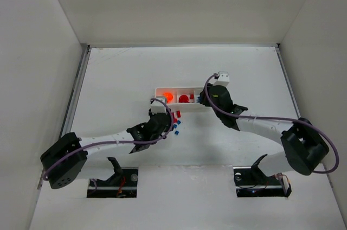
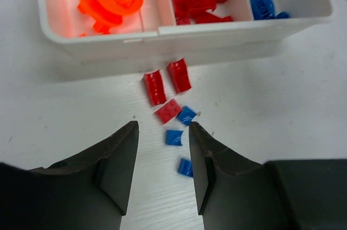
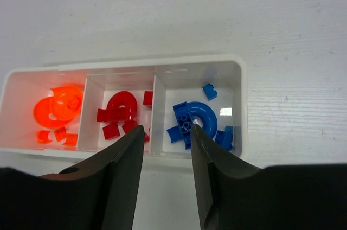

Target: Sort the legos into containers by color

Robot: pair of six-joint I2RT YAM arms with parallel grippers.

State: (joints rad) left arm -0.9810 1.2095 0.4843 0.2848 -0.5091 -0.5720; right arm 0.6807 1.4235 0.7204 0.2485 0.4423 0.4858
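Observation:
The white three-compartment tray (image 1: 157, 90) lies mid-table. In the right wrist view its rim (image 3: 146, 62) frames orange legos (image 3: 57, 110) on the left, red legos (image 3: 120, 112) in the middle and blue legos (image 3: 196, 119) on the right. In the left wrist view three loose red bricks (image 2: 154, 88) and three loose blue pieces (image 2: 174, 137) lie on the table just in front of the tray (image 2: 162, 32). My left gripper (image 2: 162, 127) (image 1: 173, 119) is open and empty, just short of these pieces. My right gripper (image 3: 166, 129) (image 1: 201, 98) is open and empty over the tray's near wall.
White enclosure walls stand on three sides, with a metal rail (image 1: 76, 94) along the table's left edge. A small white block (image 1: 223, 76) on the right wrist is the arm's own camera housing. The two arms meet close together at the tray.

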